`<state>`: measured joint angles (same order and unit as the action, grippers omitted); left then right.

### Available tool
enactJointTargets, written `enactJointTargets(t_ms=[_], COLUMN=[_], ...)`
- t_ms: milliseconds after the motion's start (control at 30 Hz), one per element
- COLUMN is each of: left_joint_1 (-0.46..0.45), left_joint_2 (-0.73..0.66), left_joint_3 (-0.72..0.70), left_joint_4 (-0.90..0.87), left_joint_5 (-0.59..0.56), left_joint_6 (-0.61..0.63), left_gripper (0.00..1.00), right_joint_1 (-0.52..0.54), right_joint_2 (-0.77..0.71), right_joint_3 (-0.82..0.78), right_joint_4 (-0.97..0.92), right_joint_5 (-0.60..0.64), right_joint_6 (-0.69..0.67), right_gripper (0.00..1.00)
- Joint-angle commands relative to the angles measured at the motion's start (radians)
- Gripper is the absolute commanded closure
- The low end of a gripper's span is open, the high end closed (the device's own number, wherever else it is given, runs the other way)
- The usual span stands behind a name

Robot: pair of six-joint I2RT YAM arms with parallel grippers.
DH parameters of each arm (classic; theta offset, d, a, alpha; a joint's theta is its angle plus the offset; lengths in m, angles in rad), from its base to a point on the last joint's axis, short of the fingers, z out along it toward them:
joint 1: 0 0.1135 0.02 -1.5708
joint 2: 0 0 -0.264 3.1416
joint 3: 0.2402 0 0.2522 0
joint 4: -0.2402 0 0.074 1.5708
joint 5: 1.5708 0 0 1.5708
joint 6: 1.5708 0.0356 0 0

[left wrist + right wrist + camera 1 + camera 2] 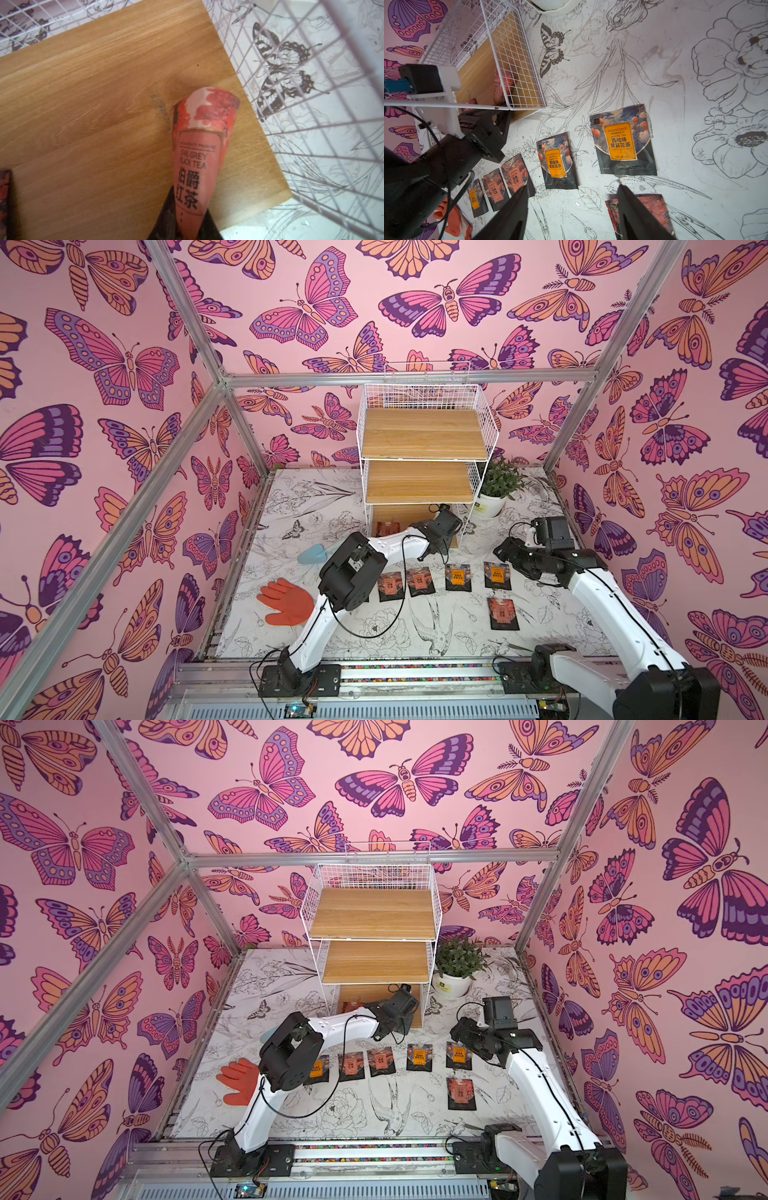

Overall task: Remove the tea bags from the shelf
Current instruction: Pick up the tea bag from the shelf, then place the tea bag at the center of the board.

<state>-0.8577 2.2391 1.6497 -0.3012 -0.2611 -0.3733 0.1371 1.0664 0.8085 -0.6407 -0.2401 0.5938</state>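
Your left hand [185,214] is pinching a reddish-pink Earl Grey tea bag [199,145], curled up over the lowest wooden board [104,104] of the tall white wire shelf [424,433]. I'd back straight out, low, minding the mesh wall [311,104] beside the hand. One more tea bag [5,197] lies beside it.

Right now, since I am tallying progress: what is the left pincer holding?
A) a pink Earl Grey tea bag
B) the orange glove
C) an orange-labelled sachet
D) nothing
A: in the left wrist view the left pincer pinches a curled pink tea bag printed Earl Grey, over the shelf's bottom board.
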Motion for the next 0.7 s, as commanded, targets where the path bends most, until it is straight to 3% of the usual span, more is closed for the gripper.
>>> enactJointTargets(t_ms=[0, 67, 267, 433, 667], left_joint_1=[0.0, 0.0, 0.0, -0.007, -0.12], left_joint_2=[-0.061, -0.102, -0.235, -0.356, -0.503], left_joint_3=[-0.045, -0.068, -0.168, -0.271, -0.448], left_joint_4=[-0.097, -0.098, -0.104, -0.122, -0.153], left_joint_5=[0.001, 0.006, 0.052, 0.236, 0.308], left_joint_6=[-0.015, -0.012, 0.003, 0.121, 0.266], left_gripper=[0.93, 1.0, 1.0, 1.0, 1.0], right_joint_1=[-0.009, -0.009, -0.011, -0.014, -0.019], right_joint_2=[-0.02, -0.022, -0.02, 0.006, 0.017], right_joint_3=[0.032, 0.031, 0.027, 0.022, 0.017], right_joint_4=[-0.019, -0.019, -0.008, 0.006, 0.007], right_joint_5=[0.012, 0.018, 0.039, 0.048, 0.065], right_joint_6=[-0.021, -0.023, -0.026, -0.031, -0.034], right_gripper=[0.28, 0.28, 0.28, 0.28, 0.28])
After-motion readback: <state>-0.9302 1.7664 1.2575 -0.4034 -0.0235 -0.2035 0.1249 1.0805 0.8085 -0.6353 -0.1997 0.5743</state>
